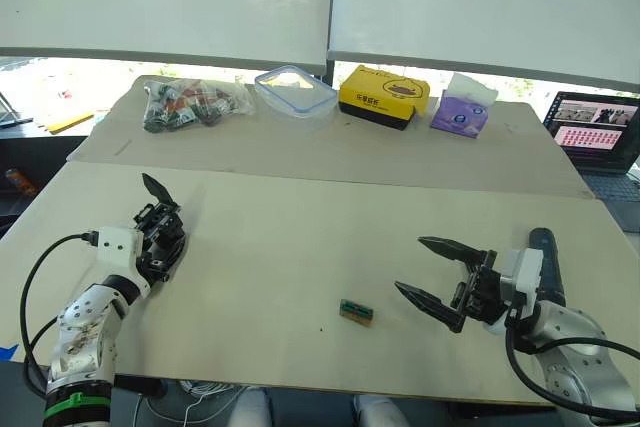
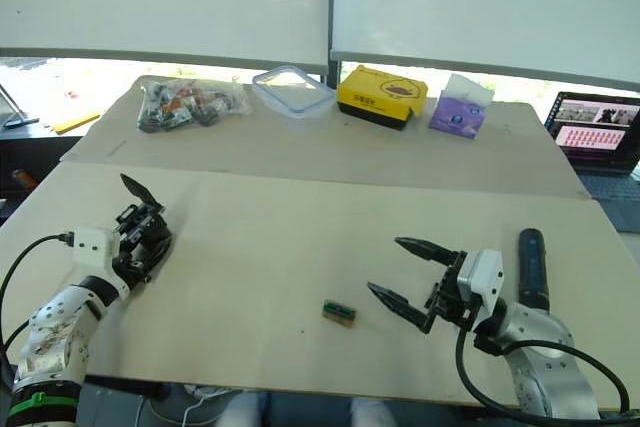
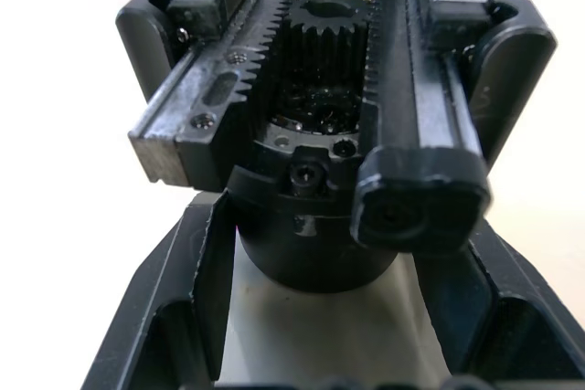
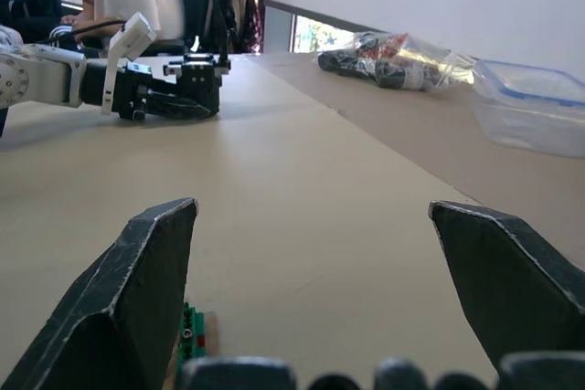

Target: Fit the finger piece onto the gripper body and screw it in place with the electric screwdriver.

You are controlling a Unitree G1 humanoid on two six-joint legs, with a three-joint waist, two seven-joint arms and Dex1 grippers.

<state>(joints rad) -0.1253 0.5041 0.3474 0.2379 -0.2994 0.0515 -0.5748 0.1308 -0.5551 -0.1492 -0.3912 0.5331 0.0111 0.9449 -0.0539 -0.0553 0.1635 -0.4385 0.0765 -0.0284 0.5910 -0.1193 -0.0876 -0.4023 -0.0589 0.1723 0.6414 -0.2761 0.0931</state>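
The left tool point(image 1: 160, 237) is seen clamped around the gripper body point(image 3: 320, 162), whose round base sits between the tool's two fingers in the left wrist view, with toothed racks and a central gear exposed. One pointed black finger of the gripper body is seen rising above the left tool in the head views. The right tool point(image 1: 432, 269) is held with its fingers spread wide apart and nothing between them, low over the tabletop point(image 1: 290, 237). The electric screwdriver point(image 2: 531, 267) is seen lying on the tabletop just beside the right tool's wrist, on its outer side. A small green-brown block point(image 1: 356, 312) lies on the tabletop near the right tool's fingertips, between the two tools but much closer to the right one. Well beyond both tools, a clear plastic container point(image 1: 295, 91), a yellow box point(image 1: 384, 95), a purple tissue pack point(image 1: 462, 107) and a bag of parts point(image 1: 190, 103) are ranged along the far tabletop. A laptop point(image 1: 600, 137) is seen beyond the right tool, at the edge.
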